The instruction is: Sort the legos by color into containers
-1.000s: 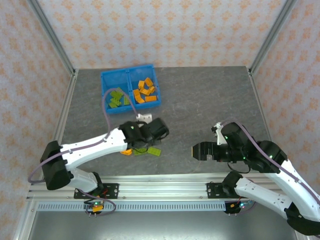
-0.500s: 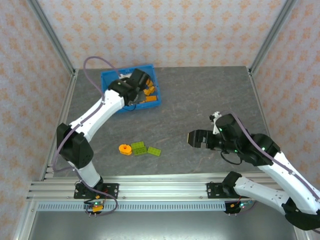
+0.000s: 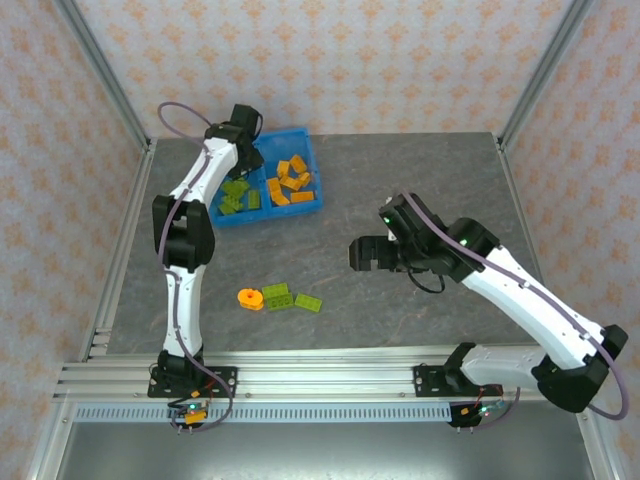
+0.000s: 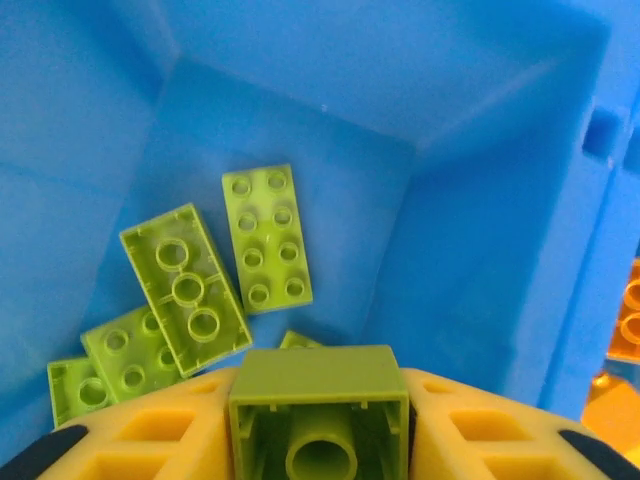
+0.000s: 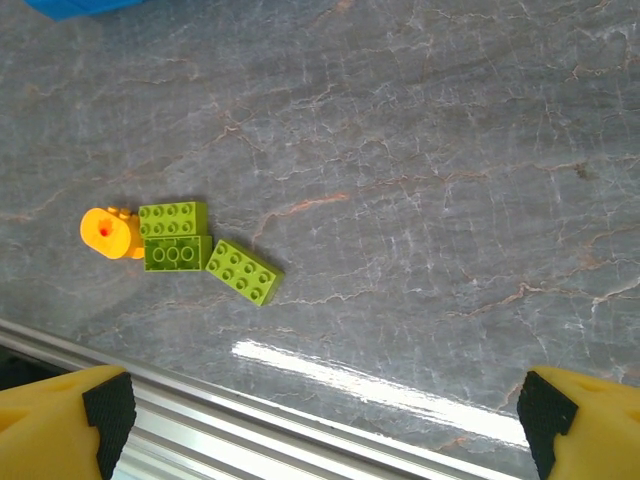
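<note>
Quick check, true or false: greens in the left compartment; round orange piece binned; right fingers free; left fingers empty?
1. The bin has green bricks in its left compartment: true.
2. The round orange piece is in the bin: false, it lies on the table beside three loose bricks, all green.
3. The right fingers are open and empty: true.
4. The left fingers are empty: false, they hold a lime brick over the green compartment.

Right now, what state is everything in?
Left claw, shut on a green brick above the bin's green side.
Right claw, open, empty.
Bin, green bricks left, orange bricks right.
Three green bricks, loose on the table.
Round orange piece, loose beside them.
</note>
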`<state>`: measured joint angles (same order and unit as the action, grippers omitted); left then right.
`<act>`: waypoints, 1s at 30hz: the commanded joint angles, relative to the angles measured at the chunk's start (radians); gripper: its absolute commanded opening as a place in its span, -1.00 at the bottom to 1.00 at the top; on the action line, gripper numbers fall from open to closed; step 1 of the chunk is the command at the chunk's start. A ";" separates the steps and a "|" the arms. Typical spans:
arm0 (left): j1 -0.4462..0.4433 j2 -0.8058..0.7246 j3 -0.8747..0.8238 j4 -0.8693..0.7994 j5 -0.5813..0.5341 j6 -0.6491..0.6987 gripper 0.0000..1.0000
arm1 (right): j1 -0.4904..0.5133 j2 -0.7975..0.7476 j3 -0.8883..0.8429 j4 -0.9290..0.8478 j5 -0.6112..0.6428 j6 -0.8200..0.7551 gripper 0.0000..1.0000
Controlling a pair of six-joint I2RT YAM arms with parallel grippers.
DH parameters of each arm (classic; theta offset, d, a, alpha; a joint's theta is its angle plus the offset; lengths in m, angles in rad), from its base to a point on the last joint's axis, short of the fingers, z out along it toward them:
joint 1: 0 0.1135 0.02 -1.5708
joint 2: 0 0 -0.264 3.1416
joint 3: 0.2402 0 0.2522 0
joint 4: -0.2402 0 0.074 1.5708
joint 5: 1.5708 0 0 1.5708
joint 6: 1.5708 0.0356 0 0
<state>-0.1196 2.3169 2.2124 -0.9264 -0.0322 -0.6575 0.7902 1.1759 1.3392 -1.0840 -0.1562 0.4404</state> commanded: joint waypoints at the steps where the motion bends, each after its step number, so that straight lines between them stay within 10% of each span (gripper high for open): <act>1: 0.016 0.060 0.116 -0.065 0.032 0.009 -0.06 | -0.001 0.027 0.058 -0.067 0.040 -0.025 0.99; 6: 0.015 0.018 0.097 -0.055 0.049 0.030 0.25 | -0.001 0.018 0.060 -0.059 0.054 -0.029 0.99; 16: -0.073 -0.342 -0.073 -0.092 0.059 0.080 0.29 | -0.002 -0.069 -0.025 0.004 0.046 -0.063 0.99; 25: -0.534 -0.817 -0.600 -0.031 -0.027 -0.059 0.29 | -0.002 -0.267 -0.206 0.099 0.084 -0.017 0.99; 30: -0.812 -0.839 -0.825 0.019 0.000 -0.089 0.30 | -0.002 -0.408 -0.279 0.085 0.112 0.020 0.99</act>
<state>-0.8600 1.4235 1.4845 -0.9215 -0.0143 -0.7044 0.7902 0.8280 1.0866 -1.0058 -0.0933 0.4278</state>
